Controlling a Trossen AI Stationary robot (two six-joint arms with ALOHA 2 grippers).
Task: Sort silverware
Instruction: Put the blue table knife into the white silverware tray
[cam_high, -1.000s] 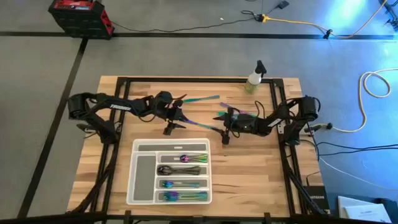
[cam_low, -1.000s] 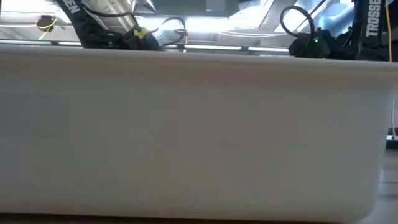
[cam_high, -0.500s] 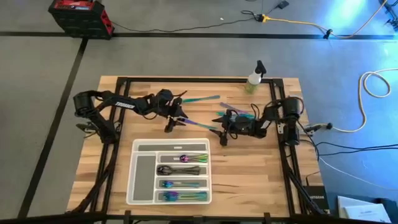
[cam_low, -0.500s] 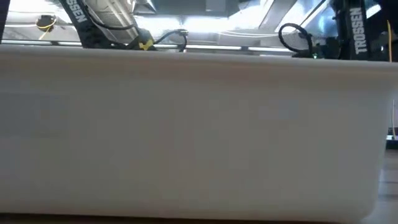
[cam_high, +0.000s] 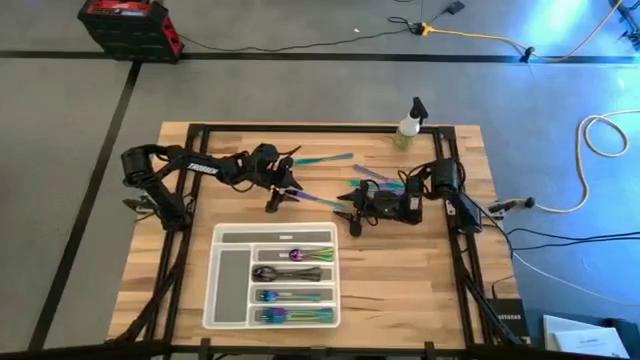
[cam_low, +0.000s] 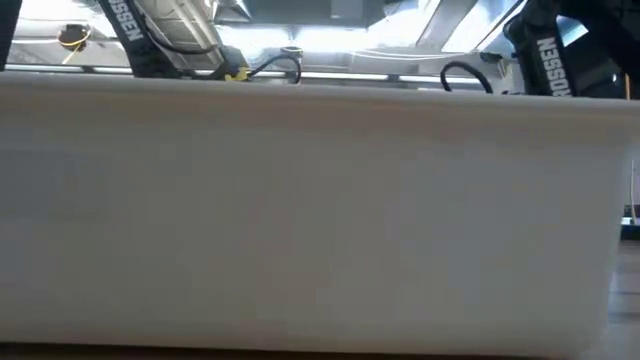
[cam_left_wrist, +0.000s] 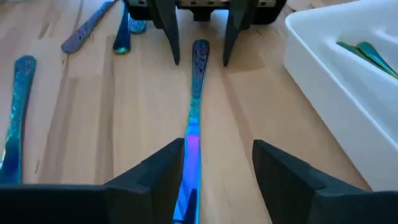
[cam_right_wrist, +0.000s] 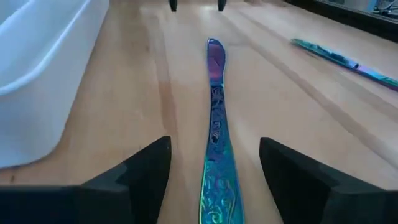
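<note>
1. An iridescent knife (cam_high: 318, 201) lies flat on the wooden table (cam_high: 400, 270), just beyond the white compartment tray (cam_high: 228, 290).
2. The left gripper (cam_high: 277, 197) is positioned at one end of the knife, jaws spread wide to either side of it, not clamping.
3. The right gripper (cam_high: 354, 214) faces it at the opposite end, jaws likewise wide.
4. More silverware (cam_high: 295, 285) lies sorted in the tray compartments; loose pieces (cam_high: 325, 159) lie beyond the arms, near a spray bottle (cam_high: 409, 124).

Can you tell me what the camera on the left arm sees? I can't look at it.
A shiny blue-purple utensil lies on the wooden table, between the left gripper's open dark fingers. The right gripper faces it, open around the far end. Other utensils lie to one side and a white tray stands on the other.
</note>
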